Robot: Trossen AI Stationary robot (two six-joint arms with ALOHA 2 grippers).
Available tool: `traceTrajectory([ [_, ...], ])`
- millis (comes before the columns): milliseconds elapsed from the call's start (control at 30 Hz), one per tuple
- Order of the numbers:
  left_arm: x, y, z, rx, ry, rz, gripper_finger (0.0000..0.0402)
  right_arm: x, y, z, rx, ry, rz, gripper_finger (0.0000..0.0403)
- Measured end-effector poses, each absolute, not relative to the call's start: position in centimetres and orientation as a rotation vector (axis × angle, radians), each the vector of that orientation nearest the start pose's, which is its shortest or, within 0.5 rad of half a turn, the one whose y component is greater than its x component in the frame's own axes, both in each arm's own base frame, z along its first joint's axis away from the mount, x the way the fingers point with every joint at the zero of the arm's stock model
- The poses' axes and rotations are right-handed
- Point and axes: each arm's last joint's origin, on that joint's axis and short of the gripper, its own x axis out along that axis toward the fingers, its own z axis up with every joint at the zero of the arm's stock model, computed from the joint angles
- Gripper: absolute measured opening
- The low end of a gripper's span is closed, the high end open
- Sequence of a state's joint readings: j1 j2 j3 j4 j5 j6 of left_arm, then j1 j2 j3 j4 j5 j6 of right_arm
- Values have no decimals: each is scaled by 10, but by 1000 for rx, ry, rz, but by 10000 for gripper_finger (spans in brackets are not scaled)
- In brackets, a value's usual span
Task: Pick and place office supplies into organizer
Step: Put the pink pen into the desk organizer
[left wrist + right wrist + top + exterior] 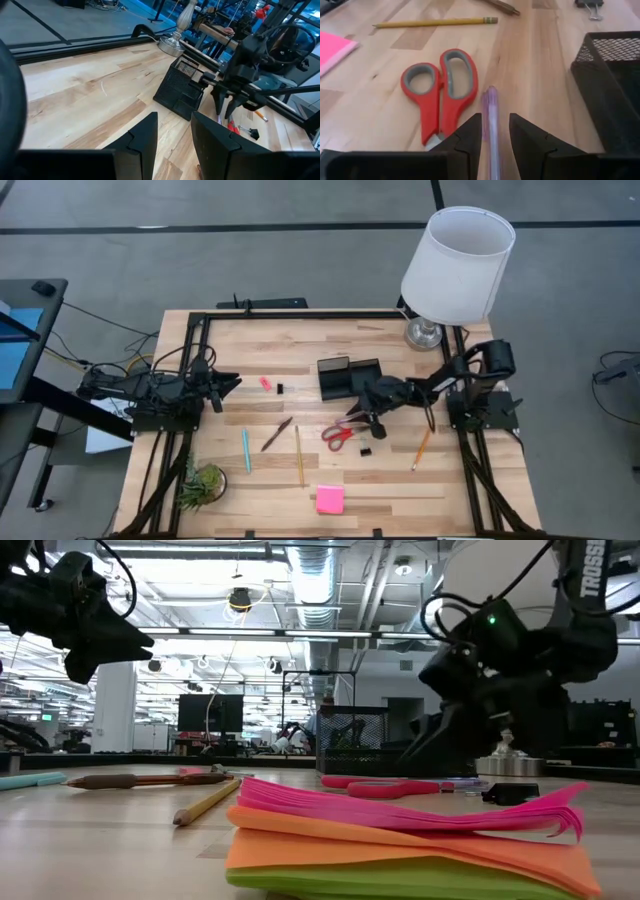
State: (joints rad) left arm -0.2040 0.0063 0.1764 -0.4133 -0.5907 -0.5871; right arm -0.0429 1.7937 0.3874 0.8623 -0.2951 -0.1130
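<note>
Tabletop [330, 350]: pale wood planks in a black frame.

Organizer [349, 377]: black mesh tray with low walls and inner dividers, standing near the middle of the tabletop, just in front of the lamp [455, 265]. Also seen as a dark mesh wall at the edge of the right wrist view [615, 80].

Scissors [343, 432]: red handles with grey-lined loops, lying flat beside the organizer, on the side away from the lamp. Loops clear in the right wrist view [440, 92].

Purple pen [492, 125]: translucent violet barrel, lying beside the scissors and running between the right tool's fingers.

Right tool [372, 418]: lowered over the scissors' blade end, fingers [470, 137] on either side of the purple pen with a narrow gap; whether they pinch it I cannot tell.

Left tool [228, 385]: at the tabletop's left edge, raised, fingers [145, 137] slightly parted with nothing between them.

Sticky pad [330, 499]: bright pink square at the near edge; in the low view a pink, orange and green stack [400, 840].

Pencil [299, 455]: yellow, between scissors and teal pen [246, 450].

Dark pen [277, 434]: brownish, lying at a slant.

Orange pencil [421, 450]: right of the scissors.

Binder clip [366, 451]: black, just beside the scissors.

Eraser [266, 383]: pink, near the left tool.

Plant [203, 485]: green, front left corner.
</note>
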Motion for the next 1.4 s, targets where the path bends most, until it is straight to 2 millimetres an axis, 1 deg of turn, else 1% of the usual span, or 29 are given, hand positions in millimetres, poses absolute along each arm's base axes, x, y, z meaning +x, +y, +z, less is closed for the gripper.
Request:
traceTrajectory([
  [100, 78, 0, 184, -488, 104, 438, 110, 259, -2, 74, -38, 529, 313, 93],
  [300, 78, 0, 184, -489, 104, 438, 110, 259, -5, 56, -32, 563, 315, 93],
  [467, 78, 0, 184, -504, 102, 439, 110, 262, -9, 41, -37, 505, 308, 93],
  [567, 78, 0, 184, -526, 97, 441, 110, 262, -11, 36, -45, 465, 291, 93],
  [867, 77, 0, 181, -548, 112, 450, 110, 263, -11, 35, -40, 469, 268, 91],
  [967, 77, 0, 181, -547, 112, 450, 110, 263, -10, 35, -27, 471, 256, 77],
  [1133, 77, 0, 181, -547, 112, 450, 110, 265, -9, 37, 6, 472, 213, 34],
  [1233, 77, 0, 181, -547, 113, 450, 110, 266, -9, 38, 54, 462, 207, 30],
  [1400, 77, 0, 181, -547, 113, 450, 110, 266, -8, 43, 111, 380, 225, 30],
])
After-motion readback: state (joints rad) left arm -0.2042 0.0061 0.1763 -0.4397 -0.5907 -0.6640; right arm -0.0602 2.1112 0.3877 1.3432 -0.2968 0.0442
